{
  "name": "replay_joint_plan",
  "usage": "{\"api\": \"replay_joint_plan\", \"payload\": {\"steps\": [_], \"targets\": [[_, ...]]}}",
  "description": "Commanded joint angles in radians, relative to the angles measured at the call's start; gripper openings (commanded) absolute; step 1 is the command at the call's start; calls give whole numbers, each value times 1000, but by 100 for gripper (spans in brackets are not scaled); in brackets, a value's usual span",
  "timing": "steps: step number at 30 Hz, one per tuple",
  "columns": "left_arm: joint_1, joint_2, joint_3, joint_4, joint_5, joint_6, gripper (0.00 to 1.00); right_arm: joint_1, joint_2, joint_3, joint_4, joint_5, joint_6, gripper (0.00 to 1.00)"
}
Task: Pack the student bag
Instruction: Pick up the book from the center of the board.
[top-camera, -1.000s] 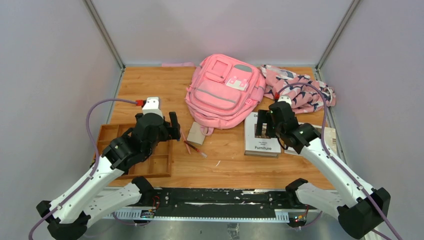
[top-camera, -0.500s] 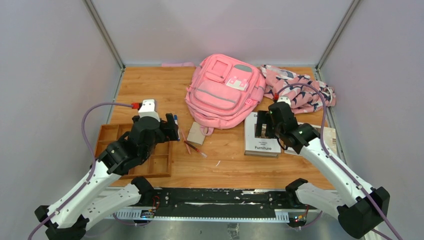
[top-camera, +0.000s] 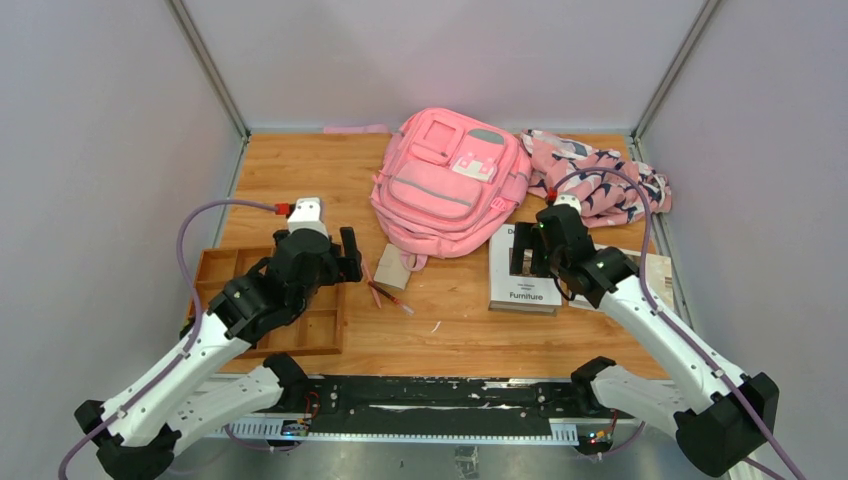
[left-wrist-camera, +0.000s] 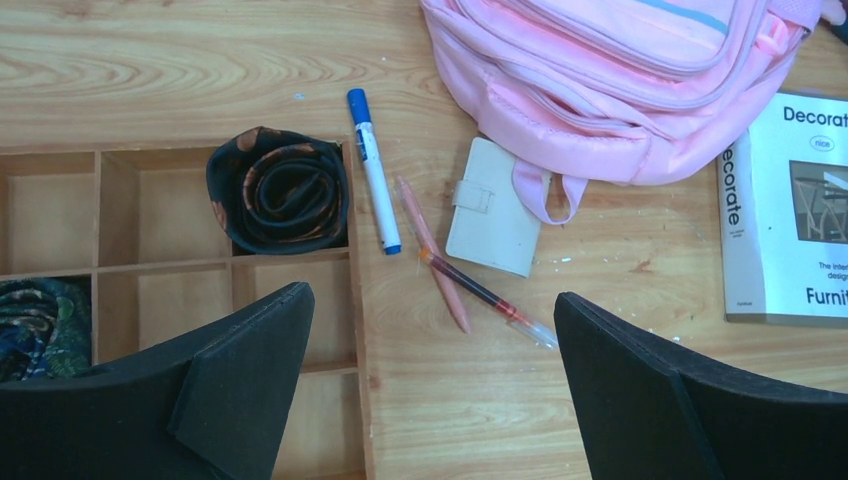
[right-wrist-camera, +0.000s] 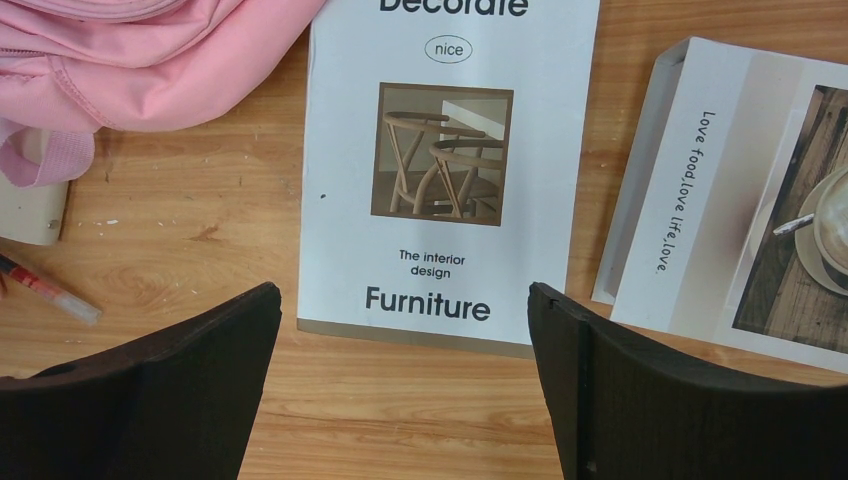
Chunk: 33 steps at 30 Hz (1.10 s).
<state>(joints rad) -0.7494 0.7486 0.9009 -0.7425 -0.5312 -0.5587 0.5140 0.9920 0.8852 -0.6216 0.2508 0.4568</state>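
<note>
- Pink fabric marks the bag (top-camera: 450, 185), which is laid front-up at the far middle of the desk (top-camera: 300, 170). Its long axis is run from about 7 to 1 o'clock in the top view. No open zip can be made out.
- The left hand (left-wrist-camera: 430, 295) is held wide apart with nothing in it, above the desk. From it the bag is found at about 2 o'clock in the top view.
- Below that hand a marker (left-wrist-camera: 374, 170), two pens (left-wrist-camera: 430, 255) and a small notebook (left-wrist-camera: 492, 222) are seen. The marker's long axis is set near 12 to 6, tipped slightly toward 11 to 5. A wooden tray (left-wrist-camera: 355, 330) is placed at 9 o'clock of them.
- The right hand (right-wrist-camera: 402, 290) is also spread wide and empty, poised over the near edge of the book (right-wrist-camera: 450, 170).
- In the right wrist view the book's long axis is run 12 to 6, and the fingers are stood at 9 and 3, across its short side.
- The bag's near edge is met at 10 to 11 o'clock of the right hand, at or just over the book's far left corner.
- A second book (right-wrist-camera: 720, 220) is laid just beside the first at 3 o'clock, a strip of desk being left between them.
- The right arm is judged nearer to both book and bag. The small items are judged better reached by the left.
</note>
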Motion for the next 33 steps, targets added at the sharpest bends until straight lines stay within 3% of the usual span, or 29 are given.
{"api": "replay_joint_plan", "payload": {"steps": [1, 8, 14, 21, 33], "targets": [[-4, 19, -9, 23, 9, -10, 100, -6, 8, -12, 4, -10, 13, 97], [-4, 164, -14, 102, 61, 1, 100, -3, 30, -32, 65, -138, 56, 97], [1, 450, 149, 168, 124, -5, 100, 32, 45, -43, 67, -150, 81, 97], [152, 712, 319, 156, 316, -137, 94, 54, 46, -17, 82, -153, 99, 97], [186, 813, 339, 233, 400, -274, 87, 62, 45, -33, 62, -150, 102, 96]]}}
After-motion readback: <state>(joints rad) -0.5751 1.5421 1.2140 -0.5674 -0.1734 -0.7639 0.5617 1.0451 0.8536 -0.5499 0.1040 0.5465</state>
